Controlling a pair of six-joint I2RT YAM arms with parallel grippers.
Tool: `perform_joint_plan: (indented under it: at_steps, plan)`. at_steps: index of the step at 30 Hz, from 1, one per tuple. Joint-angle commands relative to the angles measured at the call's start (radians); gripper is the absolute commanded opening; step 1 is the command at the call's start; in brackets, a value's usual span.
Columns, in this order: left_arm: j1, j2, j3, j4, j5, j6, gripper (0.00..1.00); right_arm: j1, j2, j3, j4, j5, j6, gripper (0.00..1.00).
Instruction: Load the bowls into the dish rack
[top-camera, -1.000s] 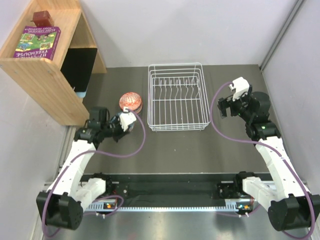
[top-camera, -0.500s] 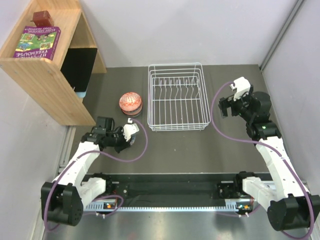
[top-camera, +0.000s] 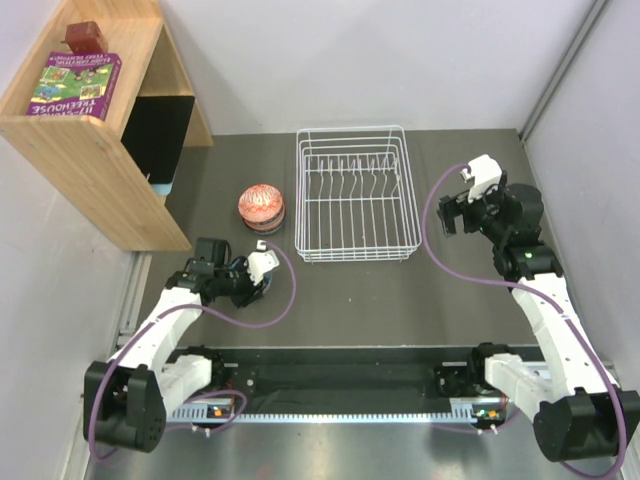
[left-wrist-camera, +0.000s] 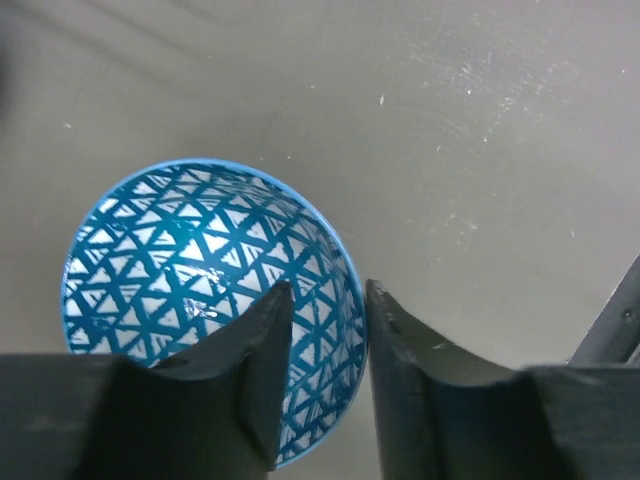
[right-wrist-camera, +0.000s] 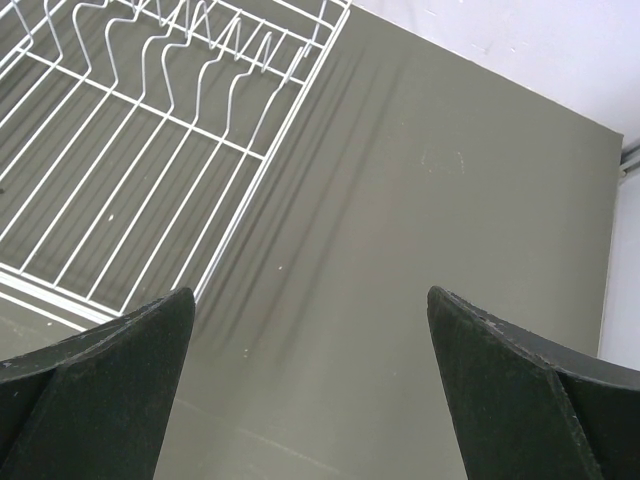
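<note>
The dish rack is sitting empty, far and centre on the surface. Stacked bowls are waiting just left of it. Near-left of the rack, the left tool is opening its fingers astride the rim of a blue-and-white bowl. The right tool is hanging with its fingers spread, to the rack's right.

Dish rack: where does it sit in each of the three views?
Top external: dish rack in the centre, on the far half of the table.
Left wrist: not in it; only a blue bowl.
Right wrist: upper left, prongs and side rim.
Shared landmark: the grey table under everything.
</note>
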Motion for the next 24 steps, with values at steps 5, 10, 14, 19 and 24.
perform_joint_plan:
  at_steps: [5, 10, 14, 19, 24]
  plan:
    - [-0.004, -0.042, 0.007, 0.018, 0.031, 0.013, 0.56, -0.014, -0.031, -0.001, 0.024, -0.026, -0.009, 1.0]
    - [-0.004, -0.076, 0.056, -0.016, 0.03, -0.019, 0.61, -0.014, -0.032, -0.006, 0.023, -0.032, -0.012, 1.0]
    - [-0.003, -0.107, 0.127, -0.033, -0.016, -0.105, 0.68, -0.015, -0.032, -0.004, 0.02, -0.039, -0.014, 1.0]
    - [-0.001, -0.122, 0.173, -0.005, -0.149, -0.258, 0.75, -0.017, -0.036, -0.009, 0.021, -0.045, -0.017, 1.0]
    - [0.025, -0.067, 0.144, 0.018, -0.212, -0.31, 0.72, -0.016, -0.046, -0.007, 0.018, -0.062, -0.015, 1.0]
